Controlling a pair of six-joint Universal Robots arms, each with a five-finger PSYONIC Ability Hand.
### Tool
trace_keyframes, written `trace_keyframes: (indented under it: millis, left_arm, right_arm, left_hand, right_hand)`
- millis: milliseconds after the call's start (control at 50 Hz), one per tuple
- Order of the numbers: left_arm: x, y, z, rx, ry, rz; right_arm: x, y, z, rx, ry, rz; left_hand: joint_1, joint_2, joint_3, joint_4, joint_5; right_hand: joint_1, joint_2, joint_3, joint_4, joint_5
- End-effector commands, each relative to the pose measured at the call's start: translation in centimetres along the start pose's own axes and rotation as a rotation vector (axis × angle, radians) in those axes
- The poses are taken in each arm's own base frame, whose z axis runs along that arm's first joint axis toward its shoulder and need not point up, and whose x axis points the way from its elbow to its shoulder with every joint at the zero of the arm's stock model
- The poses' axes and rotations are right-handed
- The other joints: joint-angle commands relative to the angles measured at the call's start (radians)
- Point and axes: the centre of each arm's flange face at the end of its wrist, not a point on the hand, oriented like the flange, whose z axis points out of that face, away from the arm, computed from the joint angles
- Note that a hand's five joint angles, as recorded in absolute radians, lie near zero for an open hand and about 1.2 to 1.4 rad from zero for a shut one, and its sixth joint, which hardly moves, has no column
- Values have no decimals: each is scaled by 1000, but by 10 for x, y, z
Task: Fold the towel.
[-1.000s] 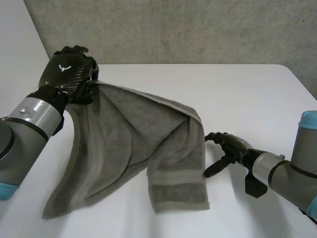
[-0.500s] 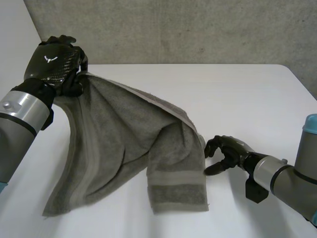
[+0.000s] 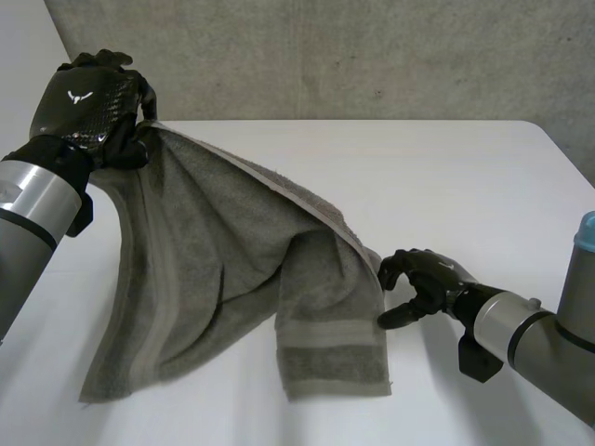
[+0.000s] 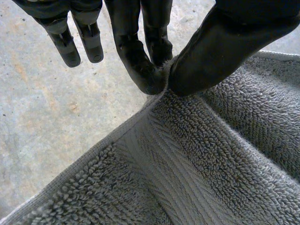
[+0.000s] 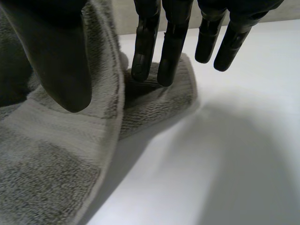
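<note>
Since a second ago my left hand has climbed and drawn back toward 10 o'clock, lifting its corner of the towel higher. The cloth now hangs steeper from that hand. My right hand has crept toward 9 o'clock against the towel's near edge, and its fingers are more curled than they were.

From the head camera, the left hand is up off the table at 10 o'clock. The towel drapes down from it in a long slope toward 5 o'clock. Its lower part lies on the table from 7 to 6 o'clock, with a banded end flat at 6 o'clock. A top hem runs taut from the lifted corner down to the right hand at 4 o'clock.

On the left wrist camera, the thumb and the fingers next to it are pressed together on the towel's hem, pinching it right at the corner. The other fingers hang straight beside them, touching nothing.

On the right wrist camera, a raised fold of the towel's edge stands between the thumb and the fingers. The thumb is over the cloth on one side. The nearer fingertips rest on the cloth on the other side. The gap between them is not closed, so it is no pinch. The outer fingers hover over bare table.
</note>
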Motion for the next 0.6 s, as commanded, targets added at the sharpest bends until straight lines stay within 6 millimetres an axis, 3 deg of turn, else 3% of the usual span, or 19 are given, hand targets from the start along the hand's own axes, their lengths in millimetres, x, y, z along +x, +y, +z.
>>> trace_keyframes:
  millis: [20, 100, 120, 140, 160, 180, 200, 300, 400, 480, 560, 600]
  left_arm:
    - [0, 0, 0, 0, -2, 0]
    - [-3, 0, 1, 0, -8, 1]
    - [-3, 0, 1, 0, -8, 1]
    - [-4, 0, 1, 0, -11, 2]
    - [-4, 0, 1, 0, -11, 4]
    - [-4, 0, 1, 0, -11, 4]
    - [-6, 1, 1, -4, -15, 5]
    - [-12, 7, 3, -21, -31, 8]
    - [-17, 20, 5, -61, -2, 15]
    - [-16, 50, 12, -172, 98, 0]
    - [-15, 63, 16, -235, 129, 5]
    - [-16, 72, 19, -294, 142, 37]
  right_arm:
    - [-9, 5, 2, -11, -27, -12]
    - [-13, 17, 11, -51, -44, -8]
    - [-14, 19, 13, -57, -47, -7]
    - [-14, 19, 13, -57, -47, -7]
    - [-15, 19, 15, -55, -50, -12]
    - [-15, 19, 15, -55, -50, -12]
    - [-14, 16, 16, -46, -51, -17]
    - [-15, -3, 20, 7, -78, -67]
    - [-28, -21, 17, -24, -172, -259]
    - [-21, -37, 15, -134, -173, -449]
    - [-18, -50, 19, -182, -149, -558]
    - [-9, -68, 23, -182, -55, -656]
  left_hand:
    - [81, 43, -49, -55, 33]
    - [81, 43, -49, -55, 33]
    - [81, 43, -49, -55, 33]
    - [81, 43, -49, -55, 33]
    - [81, 43, -49, -55, 33]
    - [81, 43, -49, -55, 33]
    - [81, 43, -49, -55, 33]
    - [81, 43, -49, -55, 33]
    - [81, 43, -49, -55, 33]
    - [81, 43, -49, -55, 33]
    - [81, 43, -49, -55, 33]
    - [81, 43, -49, -55, 33]
  right_hand:
    - [3, -14, -41, -67, 5]
    - [55, 38, -41, -67, 58]
    - [204, 187, -41, -67, 206]
    - [205, 188, -41, -67, 208]
    - [493, 476, -41, -67, 496]
    - [496, 479, -41, -67, 498]
    - [678, 661, -41, -67, 681]
    - [680, 663, -41, -67, 682]
    - [680, 663, -41, -67, 682]
    - [680, 663, -41, -67, 682]
    - [680, 663, -41, -67, 682]
    - [680, 663, -41, -67, 682]
